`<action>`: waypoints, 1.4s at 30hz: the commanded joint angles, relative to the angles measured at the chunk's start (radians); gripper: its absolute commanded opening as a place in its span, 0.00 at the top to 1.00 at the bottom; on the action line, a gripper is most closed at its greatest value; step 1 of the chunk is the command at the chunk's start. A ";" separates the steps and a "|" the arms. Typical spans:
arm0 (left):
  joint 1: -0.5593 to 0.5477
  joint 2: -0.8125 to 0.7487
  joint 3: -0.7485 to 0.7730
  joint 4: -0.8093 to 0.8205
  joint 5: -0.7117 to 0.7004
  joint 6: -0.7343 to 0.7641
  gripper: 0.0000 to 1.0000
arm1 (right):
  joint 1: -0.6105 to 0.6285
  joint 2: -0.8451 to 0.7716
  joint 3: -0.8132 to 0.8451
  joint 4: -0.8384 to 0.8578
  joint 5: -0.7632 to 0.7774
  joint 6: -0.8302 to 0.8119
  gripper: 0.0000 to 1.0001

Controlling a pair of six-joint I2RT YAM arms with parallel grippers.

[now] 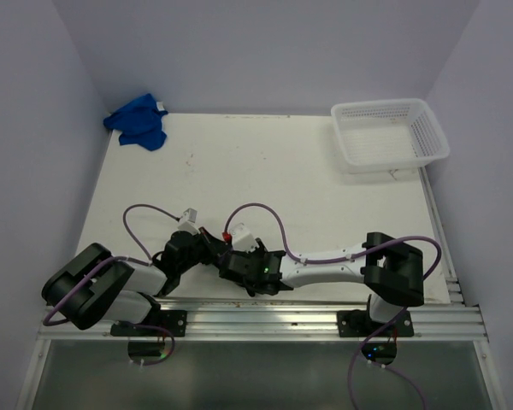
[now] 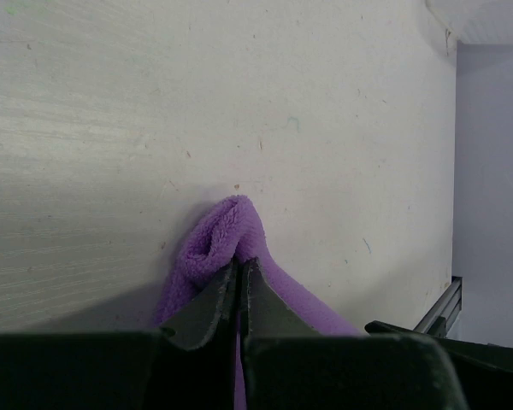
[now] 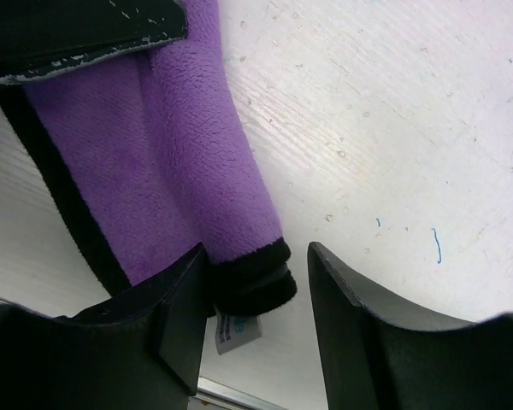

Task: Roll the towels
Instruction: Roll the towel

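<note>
Left pincer [image 2: 239, 275]: clamped on your purple towel [image 3: 188, 137], near edge. Right pincer [image 3: 255, 256]: wide, rolled end inside its gap; long axis spans both.

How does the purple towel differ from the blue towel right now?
The purple towel is folded into a long band; the blue towel sits crumpled at the far left corner of the table. The left gripper pinches the purple towel; nothing touches the blue towel. Both are soft cloth.
</note>
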 commanded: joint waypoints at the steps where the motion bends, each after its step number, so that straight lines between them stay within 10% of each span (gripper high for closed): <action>1: -0.002 0.015 -0.030 -0.140 -0.060 0.061 1.00 | 0.004 0.002 0.014 -0.010 0.067 -0.007 0.49; 10: -0.002 0.009 -0.024 -0.146 -0.049 0.065 1.00 | 0.016 -0.050 -0.072 0.175 -0.033 -0.170 1.00; 29: 0.007 -0.112 0.103 -0.447 -0.059 0.081 1.00 | 0.363 0.237 0.048 -0.006 0.517 -0.316 1.00; 42: 0.024 -0.264 0.145 -0.575 -0.011 0.107 0.92 | 0.461 0.366 0.103 -0.026 0.505 -0.415 1.00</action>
